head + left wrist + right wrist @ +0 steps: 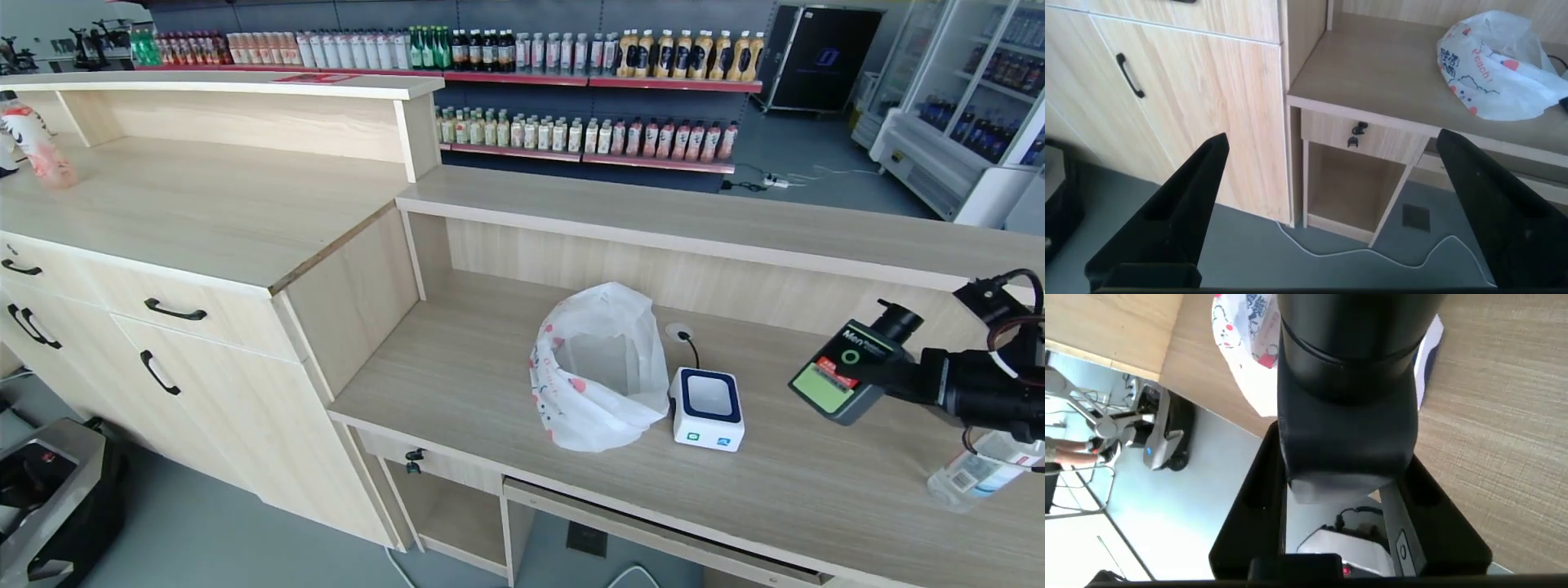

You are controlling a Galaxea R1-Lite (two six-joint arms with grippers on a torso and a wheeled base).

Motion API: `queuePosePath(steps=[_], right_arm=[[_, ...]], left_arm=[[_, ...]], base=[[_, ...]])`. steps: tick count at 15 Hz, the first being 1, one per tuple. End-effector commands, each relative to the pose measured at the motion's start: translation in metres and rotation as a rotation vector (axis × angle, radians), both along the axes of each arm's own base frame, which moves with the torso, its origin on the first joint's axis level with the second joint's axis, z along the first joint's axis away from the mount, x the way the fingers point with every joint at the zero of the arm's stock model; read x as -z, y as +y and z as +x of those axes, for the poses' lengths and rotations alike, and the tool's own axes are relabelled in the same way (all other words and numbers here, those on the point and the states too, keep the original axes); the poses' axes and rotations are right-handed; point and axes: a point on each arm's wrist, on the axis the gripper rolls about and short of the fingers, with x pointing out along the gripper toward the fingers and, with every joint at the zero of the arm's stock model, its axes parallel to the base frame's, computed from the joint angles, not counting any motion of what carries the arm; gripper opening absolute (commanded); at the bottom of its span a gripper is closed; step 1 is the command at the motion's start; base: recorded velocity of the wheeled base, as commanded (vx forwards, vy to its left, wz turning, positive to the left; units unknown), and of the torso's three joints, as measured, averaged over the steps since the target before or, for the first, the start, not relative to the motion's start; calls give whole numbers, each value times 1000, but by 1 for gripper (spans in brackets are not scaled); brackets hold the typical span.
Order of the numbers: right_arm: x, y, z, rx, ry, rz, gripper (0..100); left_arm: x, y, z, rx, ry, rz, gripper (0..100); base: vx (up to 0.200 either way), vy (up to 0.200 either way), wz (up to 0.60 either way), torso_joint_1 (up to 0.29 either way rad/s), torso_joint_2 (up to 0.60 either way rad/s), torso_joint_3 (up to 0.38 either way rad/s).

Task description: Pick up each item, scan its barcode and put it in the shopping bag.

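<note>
Right gripper (894, 382): fingers are closed on a dark bottle (849, 371) with a black cap, which is held tilted in the air to the right of the scanner (707, 408). A green panel, a red strip and a ring mark are noted on its label.

Left gripper (1331, 212): fingers are spread wide and nothing is held. It is positioned high, well left of the scanner.

The shopping bag (600, 367), white with red and dark print, is stood open against the scanner's left side. A clear bottle (976, 478) stands on the counter (457, 367), far right of the scanner.
</note>
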Motion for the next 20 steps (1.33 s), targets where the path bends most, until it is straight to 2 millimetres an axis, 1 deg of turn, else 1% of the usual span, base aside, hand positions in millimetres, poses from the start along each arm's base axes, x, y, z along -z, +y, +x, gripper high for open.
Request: queuePosePath(steps=[1,5,7,9,11,15,17,20], right_arm=[[21,-3,12,-45,48,-7,0],[35,2,19,-139,55,-8,0],[38,2,22,-145,55,-16,0],[37,-1,31,-141,44,-22,0],[39,-3,34,-136,45,-24,0],[53,-8,46,-135,16,-80,0],[57,-9,52,-134,5,-75,0],[58,-10,59,-176,-11,-43,0]], left_arm=[[0,0,0,0,0,0,100],[0,0,0,0,0,0,100],[0,0,0,0,0,0,100],[0,0,0,0,0,0,100],[0,0,0,0,0,0,100],[0,0,0,0,0,0,100],[0,0,0,0,0,0,100],[0,0,0,0,0,0,100]], base=[[0,0,0,0,0,0],[0,0,0,0,0,0],[0,0,0,0,0,0],[0,0,0,0,0,0],[0,0,0,0,0,0],[0,0,0,0,0,0],[0,0,0,0,0,0],[0,0,0,0,0,0]])
